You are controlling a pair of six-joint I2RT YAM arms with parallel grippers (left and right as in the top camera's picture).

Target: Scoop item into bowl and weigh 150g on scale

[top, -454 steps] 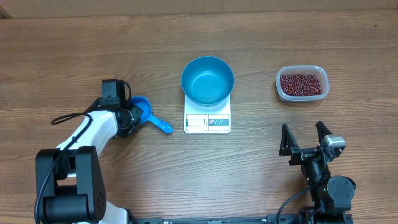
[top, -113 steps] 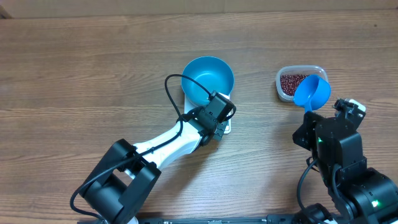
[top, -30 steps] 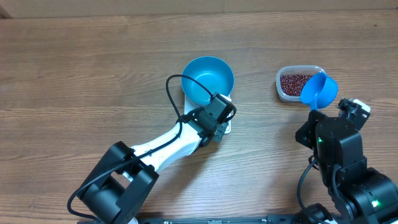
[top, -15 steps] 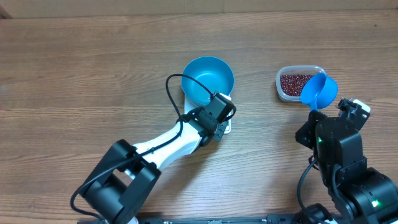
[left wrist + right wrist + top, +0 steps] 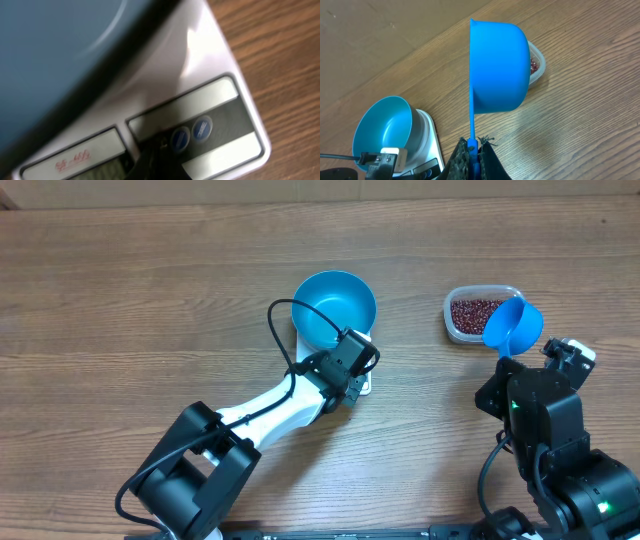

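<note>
The empty blue bowl (image 5: 334,310) stands on the white scale (image 5: 365,383). My left gripper (image 5: 345,372) is shut, its dark tip (image 5: 159,152) resting on the scale's (image 5: 200,65) label strip beside two round blue buttons, just under the bowl's (image 5: 50,50) side. My right gripper (image 5: 472,150) is shut on the handle of a blue scoop (image 5: 500,65), held on its side above the table. No beans show in the scoop (image 5: 512,326). The red-brown beans (image 5: 474,310) lie in a clear tub (image 5: 465,332), partly hidden behind the scoop. The right wrist view also shows the bowl (image 5: 382,127).
The left arm (image 5: 260,415) stretches diagonally from the front left to the scale, its black cable looping over the bowl's near rim. The right arm's body (image 5: 545,420) sits at the front right. Bare wooden table lies at the left and back.
Only my left arm has moved in the last second. Long before, the scoop lay at the left by my left gripper; now my right gripper holds it by the tub, and my left is on the scale.
</note>
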